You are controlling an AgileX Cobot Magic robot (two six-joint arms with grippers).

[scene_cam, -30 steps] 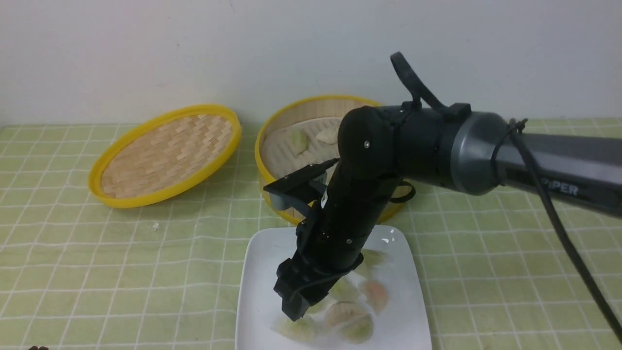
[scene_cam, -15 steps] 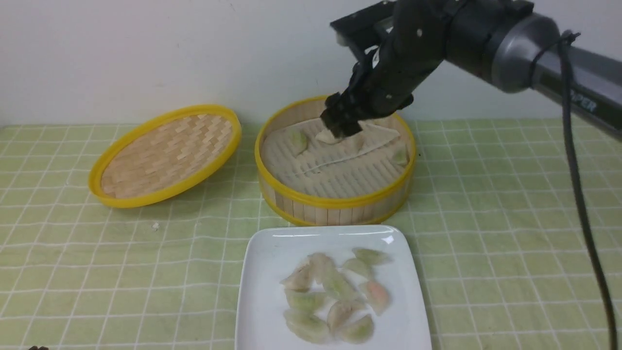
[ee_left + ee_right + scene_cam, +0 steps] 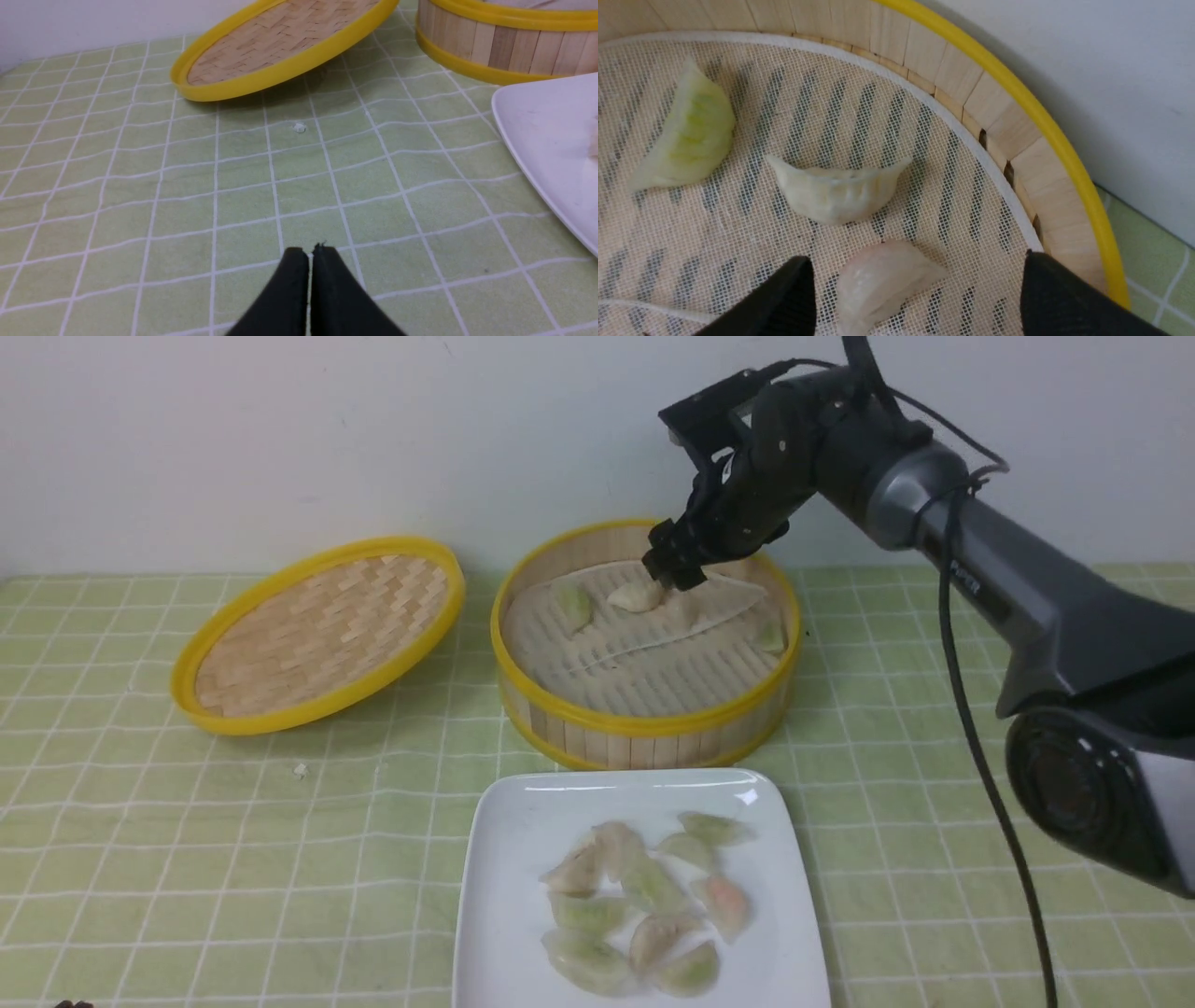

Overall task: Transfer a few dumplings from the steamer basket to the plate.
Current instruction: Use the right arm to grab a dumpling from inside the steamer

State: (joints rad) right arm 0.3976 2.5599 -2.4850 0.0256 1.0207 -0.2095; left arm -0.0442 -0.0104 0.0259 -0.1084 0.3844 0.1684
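The steamer basket [image 3: 644, 728] stands mid-table with a whitish mesh liner. My right gripper [image 3: 674, 574] hangs open over its far side. In the right wrist view a whitish-pink dumpling [image 3: 882, 280] lies on the liner between the open fingers of my right gripper [image 3: 915, 298], untouched. A whitish dumpling [image 3: 838, 189] and a pale green dumpling [image 3: 689, 133] lie beyond it. Another dumpling [image 3: 770, 637] lies at the basket's right wall. The white plate [image 3: 509, 859] in front holds several dumplings [image 3: 644, 915]. My left gripper [image 3: 308, 254] is shut and empty, low over the cloth.
The woven yellow-rimmed lid [image 3: 322, 630] leans left of the basket, also in the left wrist view [image 3: 280, 46]. A small white crumb [image 3: 299, 769] lies on the green checked cloth. The wall stands close behind the basket. The right arm's cable [image 3: 980, 737] hangs to the right.
My right gripper lifted off the plate, leaving a dumpling there, swung back over the basket's far side and has now lowered toward the liner. The left gripper shows no change.
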